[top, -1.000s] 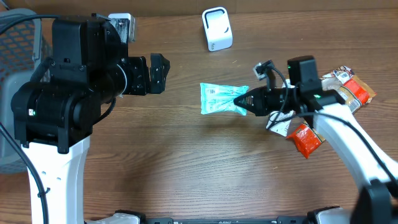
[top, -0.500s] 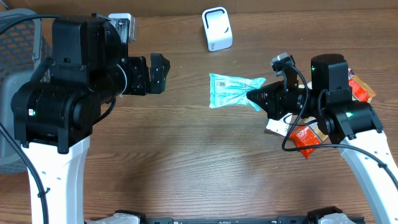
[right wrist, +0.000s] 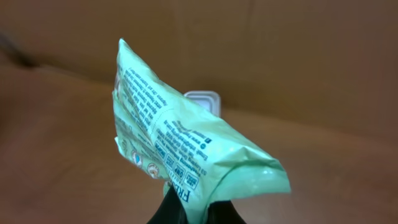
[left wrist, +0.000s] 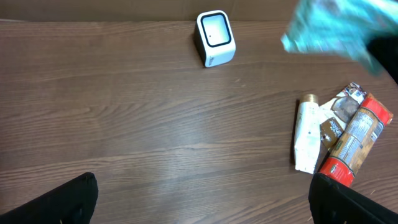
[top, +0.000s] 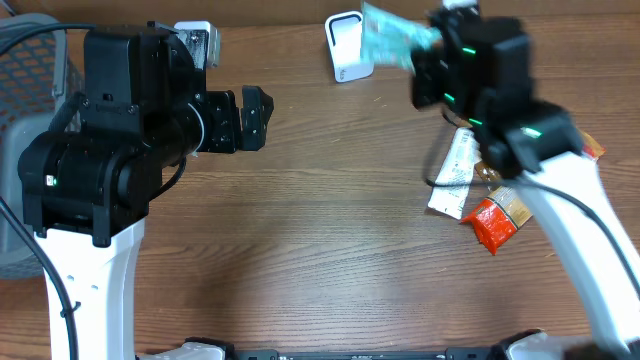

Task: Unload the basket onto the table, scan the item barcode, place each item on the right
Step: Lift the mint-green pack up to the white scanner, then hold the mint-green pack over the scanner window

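At the left edge, grey mesh basket [top: 25, 60] beside the bulky left arm. Left gripper [top: 262, 118] level above the table [top: 300, 260], jaws spread wide, nothing between them. Ahead of it, broad bare wood across middle and front. At the back edge, white scanner [top: 349, 47], upright. Just right of it, clear of the wood and blurred, teal packet [top: 392, 32], pinched by one end in the tightly clenched right gripper [right wrist: 191, 210]. Under that raised arm, white tube [top: 455, 172] and red packet [top: 492, 225] heaped near the right edge.
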Available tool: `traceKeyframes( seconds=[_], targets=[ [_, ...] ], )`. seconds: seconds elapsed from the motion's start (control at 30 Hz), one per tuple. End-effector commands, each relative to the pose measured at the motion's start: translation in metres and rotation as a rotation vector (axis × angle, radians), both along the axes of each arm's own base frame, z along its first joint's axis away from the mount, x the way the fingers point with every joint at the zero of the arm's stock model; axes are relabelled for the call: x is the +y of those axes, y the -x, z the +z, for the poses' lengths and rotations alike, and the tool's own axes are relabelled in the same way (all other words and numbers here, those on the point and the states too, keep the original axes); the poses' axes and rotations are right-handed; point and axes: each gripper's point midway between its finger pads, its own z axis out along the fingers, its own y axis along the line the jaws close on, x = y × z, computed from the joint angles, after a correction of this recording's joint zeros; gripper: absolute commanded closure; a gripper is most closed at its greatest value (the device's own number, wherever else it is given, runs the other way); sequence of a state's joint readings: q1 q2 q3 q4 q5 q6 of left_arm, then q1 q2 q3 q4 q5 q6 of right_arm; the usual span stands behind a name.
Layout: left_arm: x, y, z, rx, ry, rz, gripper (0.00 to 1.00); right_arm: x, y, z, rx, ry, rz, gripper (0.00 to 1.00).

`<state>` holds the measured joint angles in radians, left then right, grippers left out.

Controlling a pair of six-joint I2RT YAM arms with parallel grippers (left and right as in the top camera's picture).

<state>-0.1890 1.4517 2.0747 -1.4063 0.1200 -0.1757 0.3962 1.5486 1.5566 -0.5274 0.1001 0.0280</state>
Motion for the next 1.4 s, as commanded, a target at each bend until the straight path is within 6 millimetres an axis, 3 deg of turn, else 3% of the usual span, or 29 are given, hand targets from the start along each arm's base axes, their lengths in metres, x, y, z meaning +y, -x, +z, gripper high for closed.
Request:
traceKeyframes(
  seconds=[0.0,0.17,0.33,0.6,0.83,1.0,1.2,1.37],
  targets=[
    [-0.001,-0.001,0.001,-0.01,-0.011,-0.019,0.01,-0.018,-0.037,-0.015,-0.108,0.269,-0.241,0.96],
    [-0.001,-0.001,0.001,-0.01,-0.012,-0.019,0.01,0.011,-0.078,-0.044,-0.237,0.7,-0.142,0.96],
    [-0.001,-0.001,0.001,-0.01,-0.011,-0.019,0.0,0.021,-0.112,-0.061,-0.353,0.879,-0.186,0.96],
    [-0.001,-0.001,0.001,-0.01,-0.011,-0.019,0.0,0.03,-0.147,-0.097,-0.495,1.181,-0.158,0.96],
    [-0.001,-0.001,0.001,-0.01,-0.011,-0.019,0.0,0.026,-0.16,-0.139,-0.47,1.275,-0.097,0.96],
    [-0.001,-0.001,0.001,-0.01,-0.011,-0.019,0.0,0.031,-0.162,-0.143,-0.484,1.282,-0.05,0.96],
    [-0.001,-0.001,0.001,-0.01,-0.011,-0.019,0.0,0.045,-0.163,-0.161,-0.488,1.462,0.138,0.96],
    [-0.001,-0.001,0.001,-0.01,-0.012,-0.019,0.0,0.047,-0.164,-0.167,-0.494,1.537,0.187,0.96]
  ],
)
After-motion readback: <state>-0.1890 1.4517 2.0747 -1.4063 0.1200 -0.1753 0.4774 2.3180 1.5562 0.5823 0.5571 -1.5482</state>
